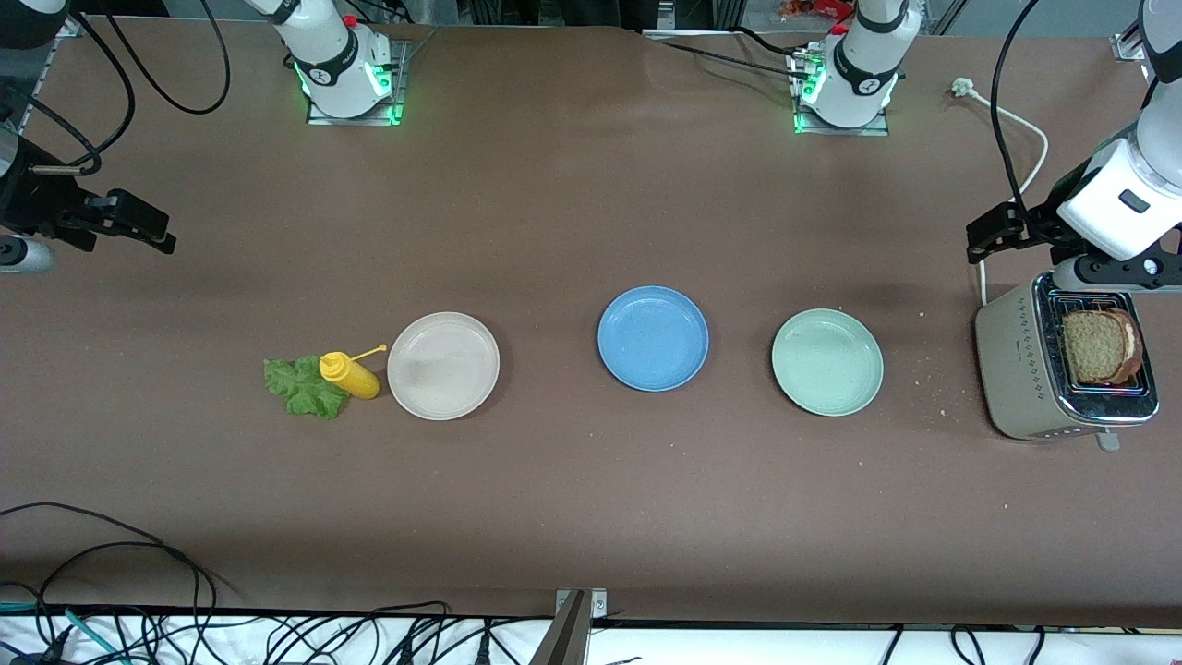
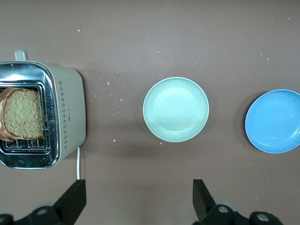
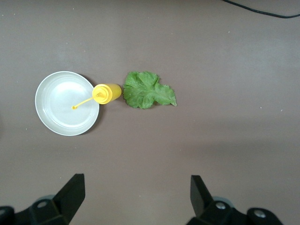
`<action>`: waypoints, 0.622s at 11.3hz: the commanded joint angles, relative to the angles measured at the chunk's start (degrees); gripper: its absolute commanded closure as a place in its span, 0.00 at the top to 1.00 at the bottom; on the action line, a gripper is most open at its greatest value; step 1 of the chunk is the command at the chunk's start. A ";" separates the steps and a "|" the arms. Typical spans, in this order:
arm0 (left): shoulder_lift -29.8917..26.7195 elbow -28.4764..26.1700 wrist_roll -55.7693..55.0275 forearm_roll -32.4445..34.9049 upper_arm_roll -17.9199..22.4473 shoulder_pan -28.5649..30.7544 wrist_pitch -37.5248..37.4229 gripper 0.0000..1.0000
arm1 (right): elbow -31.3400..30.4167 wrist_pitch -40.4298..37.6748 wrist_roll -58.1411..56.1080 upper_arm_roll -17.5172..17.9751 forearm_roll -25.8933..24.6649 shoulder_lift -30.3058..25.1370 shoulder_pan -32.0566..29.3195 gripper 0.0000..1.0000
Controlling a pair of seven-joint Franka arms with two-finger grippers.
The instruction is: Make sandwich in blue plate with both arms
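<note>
The blue plate [image 1: 653, 338] [image 2: 276, 121] lies empty at the table's middle. Two brown bread slices [image 1: 1099, 346] [image 2: 23, 114] stand in the toaster [image 1: 1025, 369] [image 2: 68, 112] at the left arm's end. A green lettuce leaf [image 1: 300, 386] [image 3: 147, 90] lies flat at the right arm's end. My left gripper [image 1: 979, 242] [image 2: 139, 194] hangs open and empty over bare table beside the toaster. My right gripper [image 1: 162, 233] [image 3: 137, 190] hangs open and empty over bare table, apart from the lettuce.
A yellow squeeze bottle [image 1: 351, 375] [image 3: 107, 93] lies between the lettuce and an empty cream plate [image 1: 443, 366] [image 3: 61, 108]. An empty pale green plate [image 1: 827, 361] [image 2: 176, 109] sits between the blue plate and the toaster. A white cable [image 1: 1025, 139] runs by the toaster.
</note>
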 commanded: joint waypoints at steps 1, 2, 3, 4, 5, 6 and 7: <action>0.43 1.26 1.15 -0.89 -0.13 0.32 -0.53 1.00 | -0.48 -0.31 -0.65 -0.04 0.08 -0.80 -0.07 1.00; 0.43 1.26 1.15 -0.89 -0.13 0.32 -0.53 1.00 | -0.48 -0.23 -0.65 -0.04 0.08 -0.80 -0.07 1.00; 0.43 1.26 1.15 -0.89 -0.13 0.32 -0.53 1.00 | -0.48 -0.23 -0.65 -0.04 0.08 -0.72 -0.07 1.00; 0.43 1.26 1.15 -0.89 -0.13 0.32 -0.53 1.00 | -0.48 -0.23 -0.65 -0.04 0.08 -0.80 -0.07 1.00; 0.43 1.26 1.15 -0.89 -0.13 0.32 -0.53 1.00 | -0.48 -0.31 -0.65 -0.04 0.08 -0.80 -0.07 1.00; 0.43 1.26 1.15 -0.89 -0.13 0.41 -0.53 1.00 | -0.48 -0.31 -0.65 -0.04 0.08 -0.72 -0.07 1.00; 0.52 1.34 1.15 -0.54 -0.13 0.50 -0.53 1.00 | -0.48 -0.31 -0.65 -0.04 0.08 -0.80 -0.07 1.00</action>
